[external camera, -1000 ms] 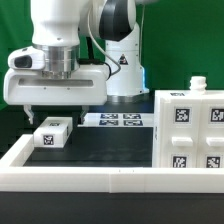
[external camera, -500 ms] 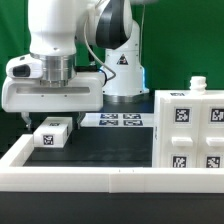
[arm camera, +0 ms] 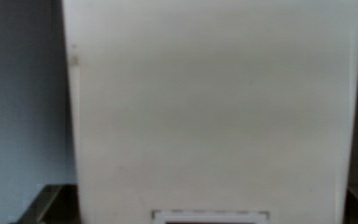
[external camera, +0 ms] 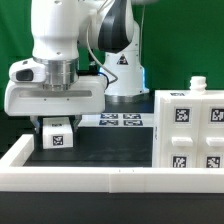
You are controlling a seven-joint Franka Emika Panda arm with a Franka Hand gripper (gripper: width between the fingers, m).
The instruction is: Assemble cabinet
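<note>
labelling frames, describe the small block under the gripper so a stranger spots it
Find the gripper on the exterior view's left, above the black table. Right beneath it is the small white block. It shows one tag, and is far smaller than the many-tagged cabinet.

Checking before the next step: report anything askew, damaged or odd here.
Nothing stands out. The small white block sits below the claw, the cabinet stands upright and the marker board lies flat.
</note>
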